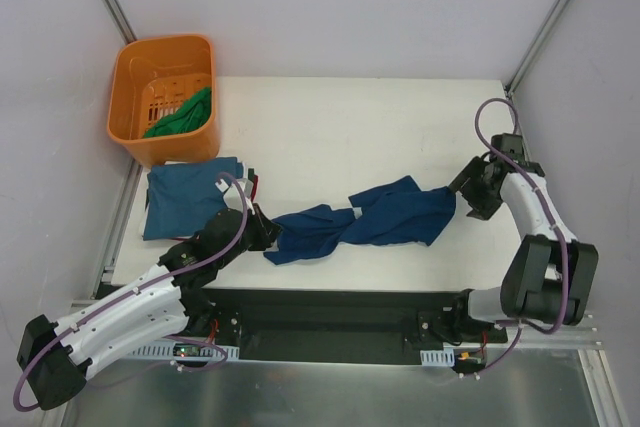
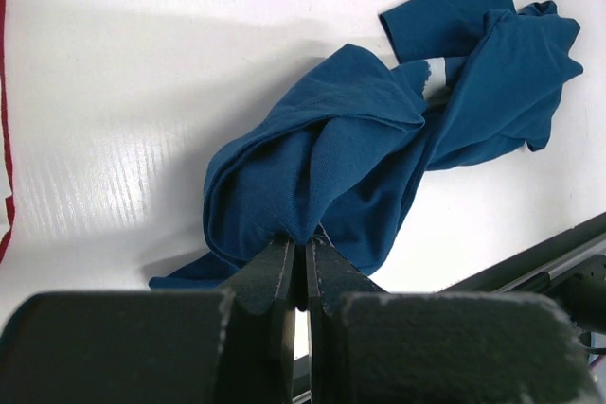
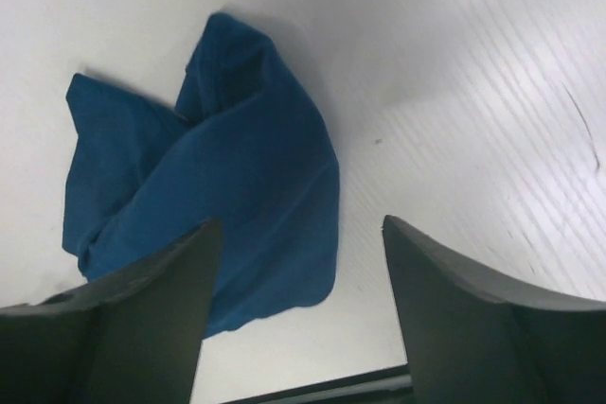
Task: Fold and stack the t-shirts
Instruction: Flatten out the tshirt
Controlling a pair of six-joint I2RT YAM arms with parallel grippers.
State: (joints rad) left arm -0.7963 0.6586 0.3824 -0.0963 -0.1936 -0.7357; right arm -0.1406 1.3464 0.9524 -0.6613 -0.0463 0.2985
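Two blue shirts (image 1: 370, 219) (image 1: 190, 199), one green (image 1: 185, 115), perhaps one red (image 2: 4, 92); one basket (image 1: 128, 87).

The left fingers (image 2: 276, 279) are seen pressed together on a bunched fold of the blue t-shirt (image 2: 350, 139). The shirt is twisted and crumpled, and is laid out across the white bench (image 2: 142, 63) toward the upper right. A thin red strip (image 2: 4, 120) is cut off by the left edge, and a dark rail (image 2: 559, 248) is seen at the lower right.

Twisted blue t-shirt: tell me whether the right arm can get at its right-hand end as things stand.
Probably yes. The right end effector is open right at that end of the blue t-shirt, and nothing lies between them to block it.
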